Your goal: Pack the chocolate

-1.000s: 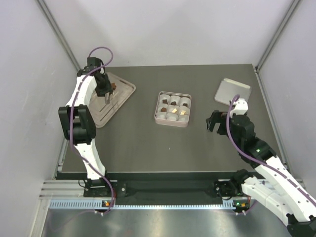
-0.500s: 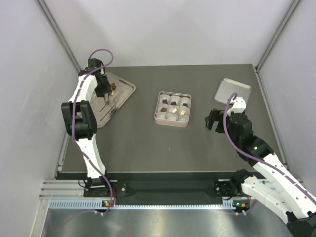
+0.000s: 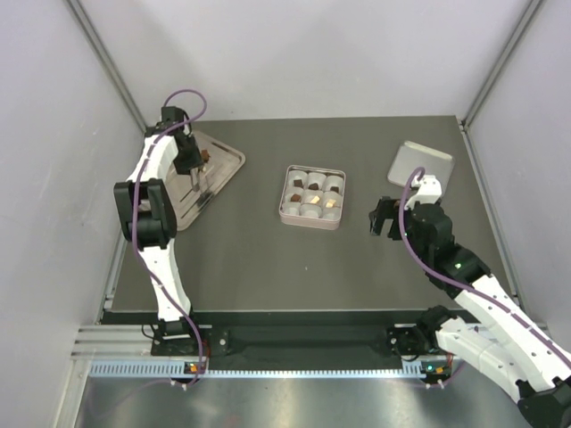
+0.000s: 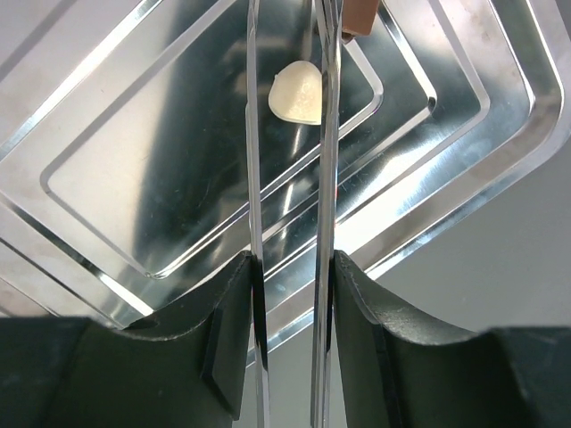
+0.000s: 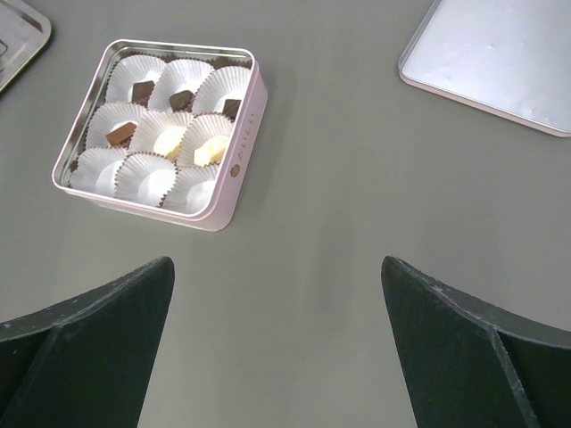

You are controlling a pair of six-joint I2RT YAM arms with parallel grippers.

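Six of nine paper cups in pink tin (image 5: 239,143) filled. Cream chocolate (image 4: 297,93) on steel tray (image 4: 134,178), between narrowly parted left gripper (image 4: 290,53) tongs, ungripped. Right gripper (image 5: 277,339) wide apart, idle.

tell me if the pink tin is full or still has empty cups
Not full. The pink tin holds nine paper cups: six have a chocolate, and the three cups in the row nearest the right wrist camera are empty.

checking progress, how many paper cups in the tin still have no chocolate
3. The empty paper cups are the whole row nearest the right wrist camera in the pink tin. The other six cups each hold a piece.
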